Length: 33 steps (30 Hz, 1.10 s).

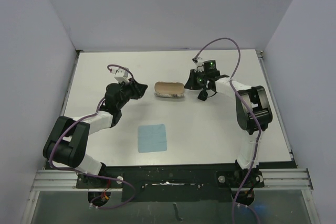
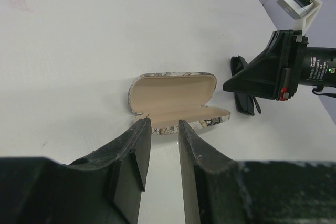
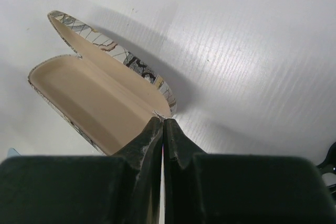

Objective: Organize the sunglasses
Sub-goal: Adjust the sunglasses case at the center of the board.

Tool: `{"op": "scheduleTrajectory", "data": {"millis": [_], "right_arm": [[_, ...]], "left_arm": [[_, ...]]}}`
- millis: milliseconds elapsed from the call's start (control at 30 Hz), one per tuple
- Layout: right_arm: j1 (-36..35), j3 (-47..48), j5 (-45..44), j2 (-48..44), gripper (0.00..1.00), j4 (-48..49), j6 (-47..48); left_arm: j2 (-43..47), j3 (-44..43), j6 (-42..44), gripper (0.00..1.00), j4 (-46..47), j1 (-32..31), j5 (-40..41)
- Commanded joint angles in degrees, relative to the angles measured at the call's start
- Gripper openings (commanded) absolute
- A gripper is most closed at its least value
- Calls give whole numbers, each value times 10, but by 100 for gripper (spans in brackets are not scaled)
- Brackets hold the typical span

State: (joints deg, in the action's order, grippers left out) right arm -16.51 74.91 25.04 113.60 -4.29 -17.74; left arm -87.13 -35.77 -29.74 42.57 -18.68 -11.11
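Our right tool (image 3: 161, 121), shut and empty, sits at the end of the case (image 3: 89, 95); the left tool (image 2: 163, 124), part open, holds nothing. Only the right one may shove the case away from the sunglasses (image 2: 247, 103).

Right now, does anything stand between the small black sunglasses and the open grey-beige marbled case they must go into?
Only the shut right gripper: its tip hangs at the marbled case's end nearest the black sunglasses, which lie just beyond it. Nothing else visible lies between.
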Motion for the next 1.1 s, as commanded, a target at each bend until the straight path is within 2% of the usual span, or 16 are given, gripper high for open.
{"op": "scheduleTrajectory", "data": {"millis": [0, 1067], "right_arm": [[3, 36, 5, 10, 0, 12, 11], [0, 61, 10, 32, 0, 7, 14]], "left_arm": [[6, -17, 4, 27, 12, -2, -5], [10, -14, 7, 27, 9, -1, -5]]}}
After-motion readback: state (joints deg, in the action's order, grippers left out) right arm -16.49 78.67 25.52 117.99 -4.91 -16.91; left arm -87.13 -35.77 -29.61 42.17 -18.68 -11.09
